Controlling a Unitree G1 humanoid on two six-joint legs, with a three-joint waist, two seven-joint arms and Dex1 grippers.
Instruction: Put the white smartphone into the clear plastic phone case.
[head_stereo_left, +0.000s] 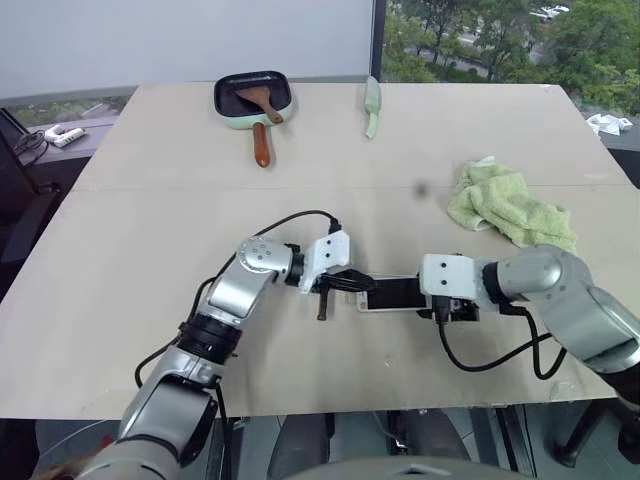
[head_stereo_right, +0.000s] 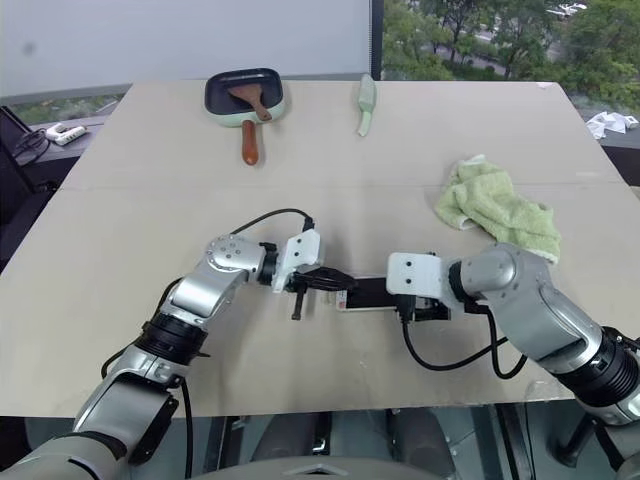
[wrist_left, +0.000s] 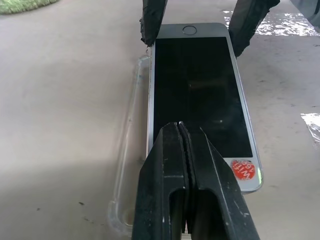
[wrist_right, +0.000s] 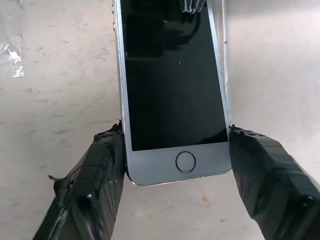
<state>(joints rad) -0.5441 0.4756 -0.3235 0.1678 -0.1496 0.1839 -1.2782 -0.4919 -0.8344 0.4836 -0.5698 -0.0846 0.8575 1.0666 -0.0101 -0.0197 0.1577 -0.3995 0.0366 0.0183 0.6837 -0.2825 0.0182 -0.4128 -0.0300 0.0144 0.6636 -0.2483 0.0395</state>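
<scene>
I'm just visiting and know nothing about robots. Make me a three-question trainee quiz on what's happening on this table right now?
1. True or false: the right gripper has one finger on each long side of the white smartphone at its home-button end.
2. The left gripper is: A) wide open above the table, B) shut, its tips over the phone's screen, C) holding the green towel.
3. Fill in: the clear plastic phone case lies ____ the phone, its rim showing along one long side.

Key: 1 true; 2 B; 3 under.
</scene>
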